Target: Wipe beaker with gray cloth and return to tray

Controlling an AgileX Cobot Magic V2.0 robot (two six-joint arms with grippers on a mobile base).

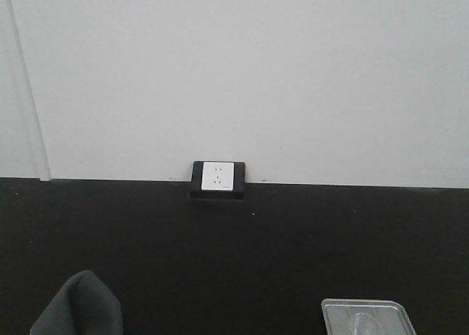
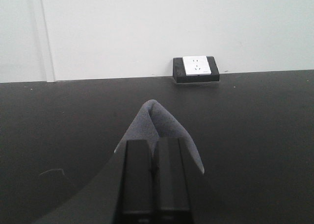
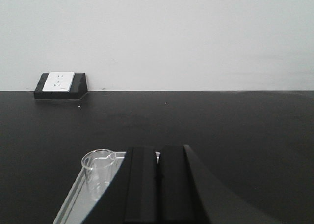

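Standing upright, the glass beaker (image 3: 98, 171) sits in the metal tray (image 1: 363, 303); soft cloth (image 2: 164, 123) peaks upward; left gripper (image 2: 153, 144), right gripper (image 3: 157, 149) both closed.

In the front view the gray cloth (image 1: 80, 306), at seven o'clock, is cut off by the lower edge and shows only its peak. The tray (image 1: 333, 306), at five o'clock, is cut off the same way, and the beaker (image 1: 363, 323) on it is only a faint blur. The wall socket (image 1: 218, 175) is small but shows its slots.

In the left wrist view the left gripper (image 2: 153, 143) hides the cloth's lower part, and it is unclear whether its tips touch the fabric. In the right wrist view the right gripper (image 3: 158, 148) covers most of the tray, and the beaker's lower right side, at eight o'clock, is hidden behind it.
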